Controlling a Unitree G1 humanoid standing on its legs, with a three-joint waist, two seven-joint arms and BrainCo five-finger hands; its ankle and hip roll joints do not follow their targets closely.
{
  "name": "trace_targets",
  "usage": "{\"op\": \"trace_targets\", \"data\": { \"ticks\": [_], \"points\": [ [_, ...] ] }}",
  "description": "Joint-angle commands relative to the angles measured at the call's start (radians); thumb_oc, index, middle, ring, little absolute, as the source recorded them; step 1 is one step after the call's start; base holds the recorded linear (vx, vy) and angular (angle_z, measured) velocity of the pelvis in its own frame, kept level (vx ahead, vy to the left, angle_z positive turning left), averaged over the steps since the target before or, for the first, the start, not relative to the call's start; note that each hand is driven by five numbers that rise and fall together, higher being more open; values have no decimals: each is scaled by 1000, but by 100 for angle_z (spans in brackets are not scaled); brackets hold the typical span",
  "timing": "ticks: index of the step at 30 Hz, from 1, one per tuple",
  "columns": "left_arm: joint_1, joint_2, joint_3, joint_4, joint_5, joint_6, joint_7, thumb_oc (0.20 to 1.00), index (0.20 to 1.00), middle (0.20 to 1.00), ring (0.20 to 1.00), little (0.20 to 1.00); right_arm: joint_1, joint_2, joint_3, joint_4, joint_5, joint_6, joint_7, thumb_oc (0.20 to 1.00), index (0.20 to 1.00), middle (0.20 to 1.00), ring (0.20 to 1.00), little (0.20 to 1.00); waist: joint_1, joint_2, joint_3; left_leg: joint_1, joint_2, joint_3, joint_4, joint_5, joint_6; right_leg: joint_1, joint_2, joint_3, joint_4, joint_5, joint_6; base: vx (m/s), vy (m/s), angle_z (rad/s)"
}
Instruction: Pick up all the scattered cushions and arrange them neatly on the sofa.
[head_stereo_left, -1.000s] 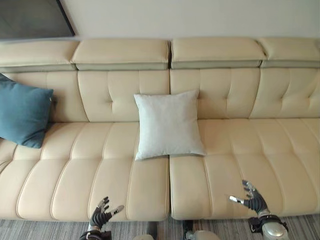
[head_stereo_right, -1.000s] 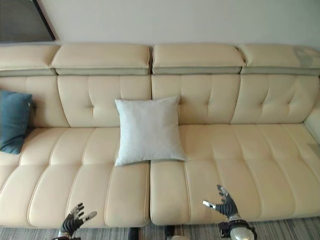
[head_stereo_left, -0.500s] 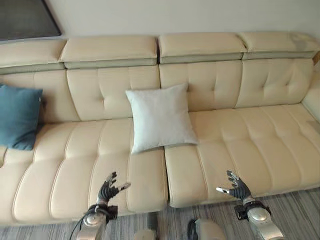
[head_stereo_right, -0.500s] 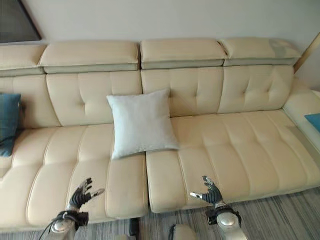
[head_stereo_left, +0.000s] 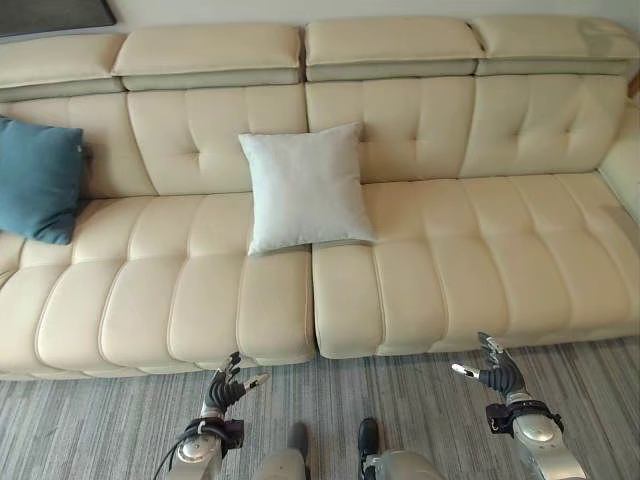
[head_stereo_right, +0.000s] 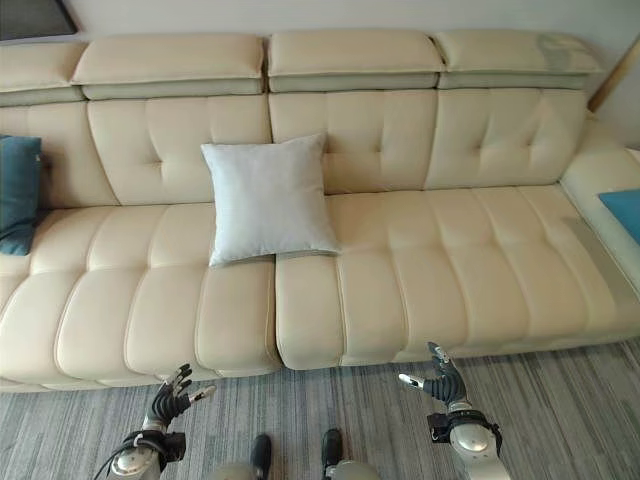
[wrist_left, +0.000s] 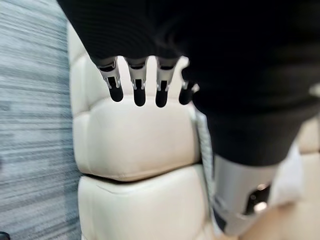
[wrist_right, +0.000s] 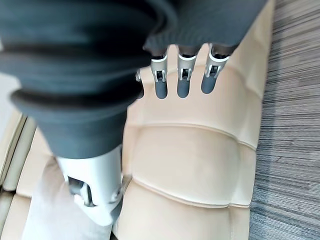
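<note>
The white cushion (head_stereo_left: 305, 188) leans upright against the backrest of the cream sofa (head_stereo_left: 460, 270), near its middle, its lower edge on the seat across the seam between two seat sections. A teal cushion (head_stereo_left: 38, 180) leans against the backrest at the sofa's left end. A second teal cushion (head_stereo_right: 622, 212) lies on the sofa's right-end section, partly cut off by the view edge. The left robot hand (head_stereo_left: 226, 389) hangs over the striped grey carpet (head_stereo_left: 100, 430) in front of the sofa, fingers spread wide, holding nothing. The right robot hand (head_stereo_left: 493, 372) hangs likewise over the carpet, fingers spread wide and empty, well apart from every cushion.
</note>
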Motion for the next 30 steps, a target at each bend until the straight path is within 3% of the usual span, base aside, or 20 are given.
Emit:
{"op": "trace_targets", "data": {
  "ticks": [1,10,12,14,17,19,21,22,24,26,28,29,30],
  "points": [
    [7,33,7,-25,27,-47,3,1000,1000,1000,1000,1000,2,2,-16,-32,35,-51,-2,1000,1000,1000,1000,1000,6,-30,-59,-127,-35,20,123,-59,-14,64,-45,25,35,-147,91,63,70,-28],
    [16,49,-24,-74,55,-39,-22,1000,1000,1000,1000,1000,-5,18,-39,-29,77,-42,0,1000,1000,1000,1000,1000,-21,-22,-60,-79,-42,85,99,-89,18,36,-49,136,59,-119,117,5,80,-46],
    [6,49,-42,-89,56,-37,-27,1000,1000,1000,1000,1000,-32,26,-31,-26,90,-39,1,1000,1000,1000,1000,1000,-29,-19,-56,-76,-36,146,101,-104,32,-8,-40,183,86,-106,131,-27,78,-79],
    [-8,51,-51,-97,51,-35,-28,1000,1000,1000,1000,1000,-58,38,-22,-25,99,-39,-5,1000,1000,1000,1000,1000,-31,-16,-45,-74,-23,199,105,-114,38,-47,-39,179,117,-99,144,-47,18,-127],
    [-21,61,-56,-119,26,-30,-33,1000,1000,1000,1000,1000,-73,55,-6,-52,115,-41,-7,1000,1000,1000,1000,1000,-19,-10,-34,-71,10,283,116,-123,35,-89,-88,-1,162,-108,149,-42,-63,-176],
    [-10,66,-53,-138,24,-22,-39,1000,1000,1000,1000,1000,-62,63,4,-73,113,-41,0,1000,1000,1000,1000,1000,-7,-6,-32,-52,39,351,122,-130,32,-105,-142,-173,201,-123,130,39,-118,-129],
    [5,71,-46,-148,26,-15,-50,1000,1000,1000,1000,1000,-59,66,15,-86,106,-40,4,1000,1000,1000,1000,1000,12,-1,-39,-23,65,395,114,-150,19,-84,-184,-309,226,-152,132,105,-183,-154],
    [8,69,-49,-141,31,-10,-56,1000,1000,1000,1000,1000,-47,70,19,-101,102,-37,9,1000,1000,1000,1000,1000,8,-9,-43,-12,72,413,116,-152,14,-69,-187,-320,206,-153,129,108,-206,-156],
    [8,61,-47,-126,34,-9,-62,1000,1000,1000,1000,1000,-28,70,13,-105,106,-38,16,1000,1000,1000,1000,1000,-11,-14,-52,2,84,430,138,-155,1,-71,-173,-282,197,-154,128,191,-224,-95],
    [-1,52,-55,-116,31,-8,-64,1000,1000,1000,1000,1000,-6,62,0,-112,124,-49,15,1000,1000,1000,1000,1000,-29,-21,-49,-17,119,424,251,-151,-18,-38,-141,-241,150,-159,106,227,-352,-42],
    [-13,41,-64,-103,21,-8,-65,1000,1000,1000,1000,1000,-1,40,-4,-123,134,-49,10,1000,1000,1000,1000,1000,-35,-25,-32,-70,163,381,403,-120,-29,-3,-111,-212,119,-168,75,185,-290,6],
    [-24,36,-71,-91,18,-11,-55,1000,1000,1000,1000,1000,-6,31,2,-127,136,-52,8,1000,1000,1000,1000,1000,-28,-26,-20,-104,158,330,467,-95,-36,11,-94,-195,104,-173,62,94,-218,-27],
    [-30,34,-75,-84,13,-12,-51,1000,1000,1000,1000,1000,-13,27,6,-132,142,-47,7,1000,1000,1000,1000,1000,-20,-40,-14,-153,110,274,490,-86,-19,10,-94,-181,89,-157,50,114,-177,-67]
  ]
}}
